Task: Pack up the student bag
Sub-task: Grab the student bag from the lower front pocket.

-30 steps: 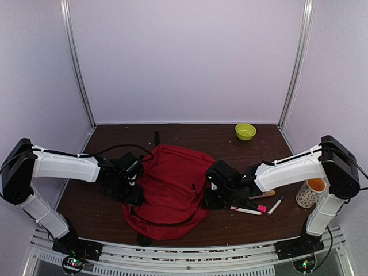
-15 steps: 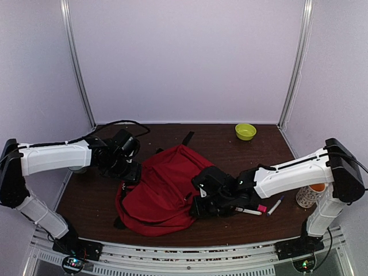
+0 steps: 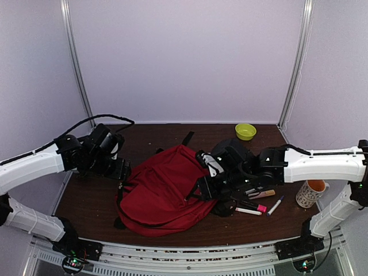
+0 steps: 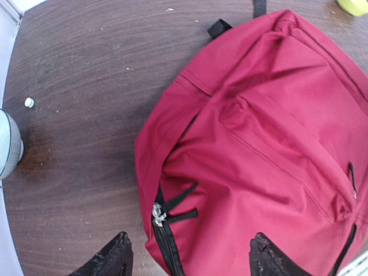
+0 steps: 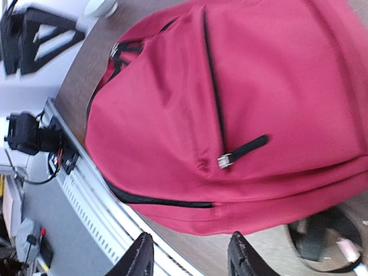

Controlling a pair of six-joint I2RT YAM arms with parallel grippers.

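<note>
The student bag (image 3: pixel 167 192), a dark-red backpack with black straps and zippers, lies flat on the brown table between my two arms. My left gripper (image 3: pixel 121 170) hovers at the bag's left edge. In the left wrist view that gripper (image 4: pixel 191 261) stands open above the bag (image 4: pixel 259 132), with two zipper pulls (image 4: pixel 158 214) between the fingertips and nothing held. My right gripper (image 3: pixel 205 187) is over the bag's right side. In the right wrist view it (image 5: pixel 190 257) is open and empty over the edge of the bag (image 5: pixel 230 98), near a front-pocket zipper pull (image 5: pixel 225 161).
Markers (image 3: pixel 253 207), a blue pen (image 3: pixel 276 204) and a wooden piece (image 3: pixel 262 194) lie right of the bag. A cup (image 3: pixel 311 192) stands at the right edge, a green bowl (image 3: pixel 245 131) at the back right. A white round object (image 4: pixel 8 144) sits left of the bag.
The right gripper has opened and lifted off the bag. The left arm has drawn back to the left. The bag has settled flat.
</note>
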